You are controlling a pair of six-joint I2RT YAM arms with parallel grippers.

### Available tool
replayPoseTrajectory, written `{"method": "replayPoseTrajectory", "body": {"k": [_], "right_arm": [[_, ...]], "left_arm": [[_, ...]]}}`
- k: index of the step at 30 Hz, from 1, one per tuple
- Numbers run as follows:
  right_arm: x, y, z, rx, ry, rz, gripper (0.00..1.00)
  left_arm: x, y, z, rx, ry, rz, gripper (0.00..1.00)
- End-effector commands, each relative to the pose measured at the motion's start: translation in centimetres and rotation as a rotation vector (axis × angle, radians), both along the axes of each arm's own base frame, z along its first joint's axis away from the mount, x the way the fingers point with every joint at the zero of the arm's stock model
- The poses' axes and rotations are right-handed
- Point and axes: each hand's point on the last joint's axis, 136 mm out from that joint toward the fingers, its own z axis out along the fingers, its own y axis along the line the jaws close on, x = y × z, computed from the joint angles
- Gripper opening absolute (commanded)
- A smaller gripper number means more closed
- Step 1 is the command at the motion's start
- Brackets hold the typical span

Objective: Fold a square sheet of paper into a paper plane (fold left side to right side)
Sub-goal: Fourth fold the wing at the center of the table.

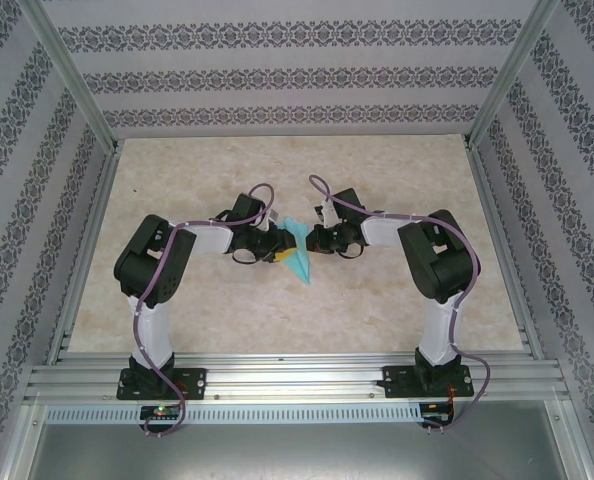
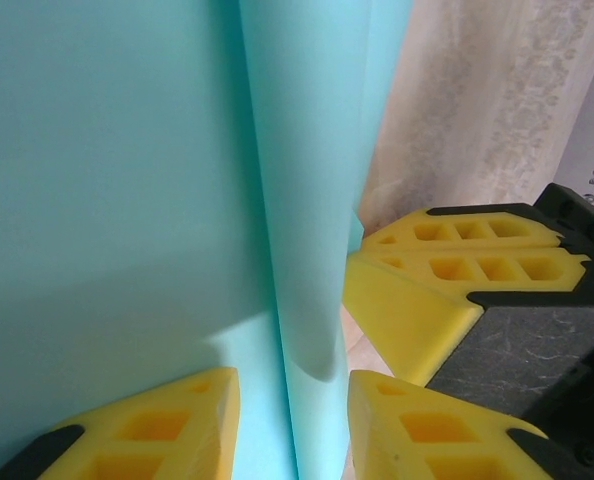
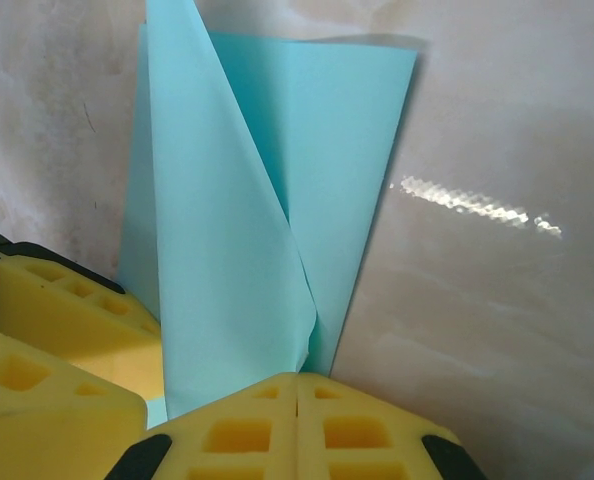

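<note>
Marbled tabletop point(image 1: 177, 180) — one pointed, creased turquoise paper plane point(image 1: 299, 250); left gripper point(image 2: 283, 405) jaws apart astride a fold, right gripper point(image 3: 297, 400) pinching it.

Paper plane point(image 1: 298, 256): plain light turquoise, part-folded into a narrow dart, mid-table point(image 1: 197, 310), with its point aimed at the near edge. Right wrist view: a long triangular flap lies over a flatter back layer with a square top corner. The edges converge toward the bottom, the right one pinched partway along by the right gripper point(image 3: 297, 385), fingertips pressed together. Left wrist view: a broad flat panel on the left and a soft, unsharpened fold running top to bottom, passing through the gap of the left gripper point(image 2: 289, 400), fingers apart.
</note>
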Motion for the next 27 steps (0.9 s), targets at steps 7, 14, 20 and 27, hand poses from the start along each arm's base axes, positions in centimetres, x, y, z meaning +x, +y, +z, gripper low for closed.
{"method": "replayPoseTrajectory", "body": {"k": [7,14,20,27], "right_arm": [[-1.2,-1.8,-3.4,-0.099,0.083,-0.012,0.07],[-1.2,-1.7,-3.2,-0.099,0.079,-0.007,0.07],[-1.3,-1.6,-3.3,-0.104,0.079,-0.004,0.07],[-1.3,-1.6,-3.3,-0.109,0.081,-0.002,0.07]], "left_arm": [[0.4,-0.3,3.7,0.019,-0.049,-0.021,0.33],[1.1,-1.0,3.8,-0.003,-0.049,-0.036,0.25],[1.5,-1.6,3.2,-0.018,-0.036,-0.05,0.24],[1.5,-1.9,1.7,-0.02,-0.011,-0.052,0.24]]}}
